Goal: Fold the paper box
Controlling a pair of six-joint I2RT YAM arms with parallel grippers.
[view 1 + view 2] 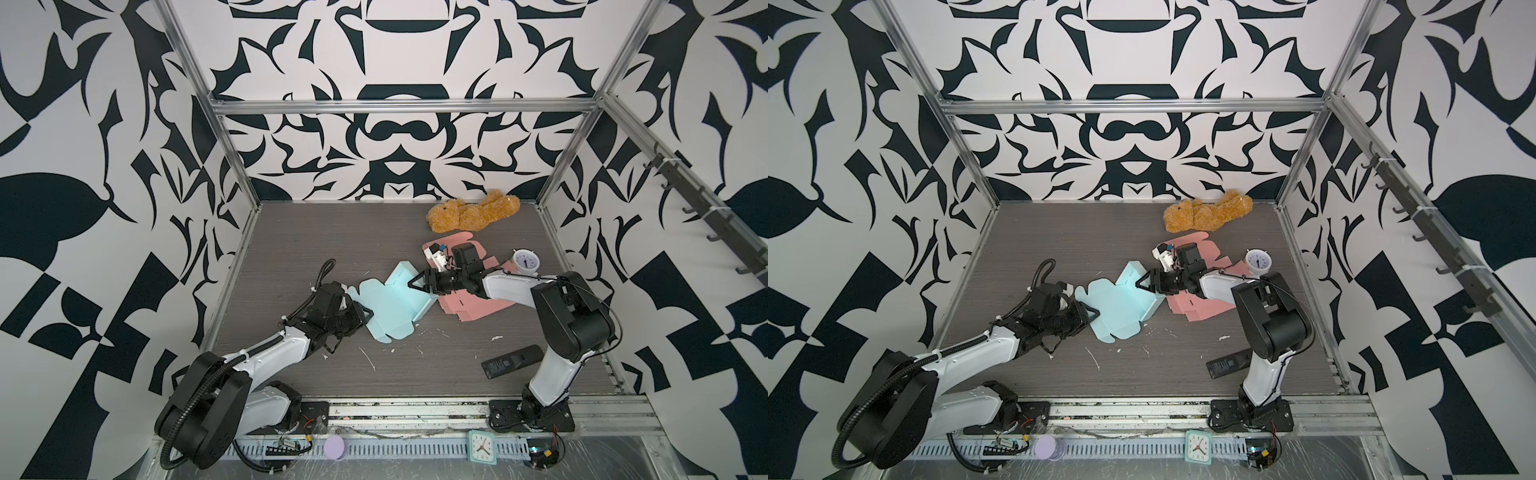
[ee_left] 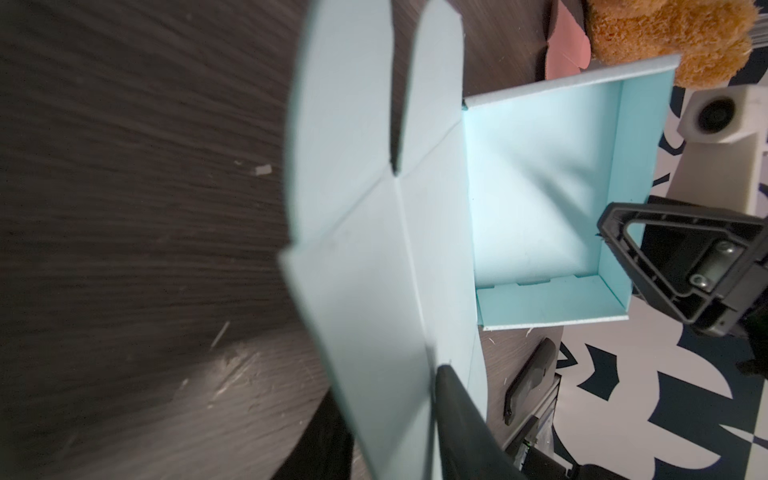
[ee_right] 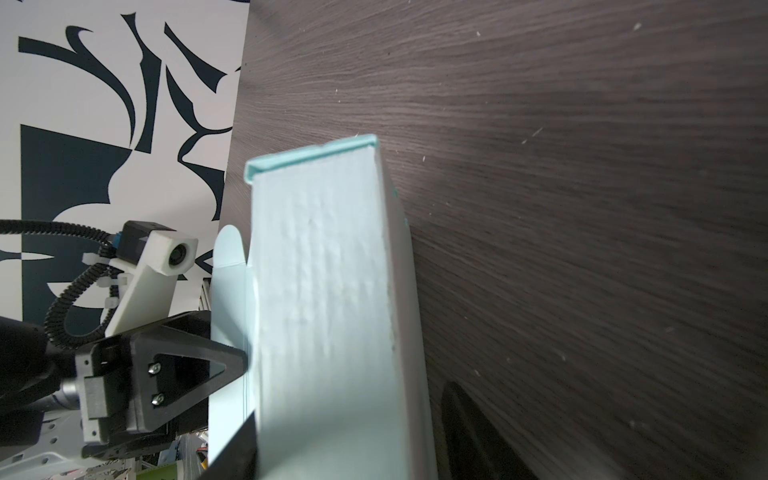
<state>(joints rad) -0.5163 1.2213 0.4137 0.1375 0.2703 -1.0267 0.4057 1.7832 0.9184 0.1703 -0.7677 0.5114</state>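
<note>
Black-and-white patterned walls (image 1: 399, 137) enclose a dark wood-grain tabletop (image 1: 332, 232) — framed by aluminium rails (image 1: 403, 109).

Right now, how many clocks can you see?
2. A round white clock stands at the table's right, beside the pink cardboard; a square teal clock sits on the front rail, near the right arm's base. None looks hidden.

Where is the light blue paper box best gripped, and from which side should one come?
Likely its flat lid flap, pinched at the free edge from the left in both top views: it is thin and unfolded, while the far end has raised walls.
</note>
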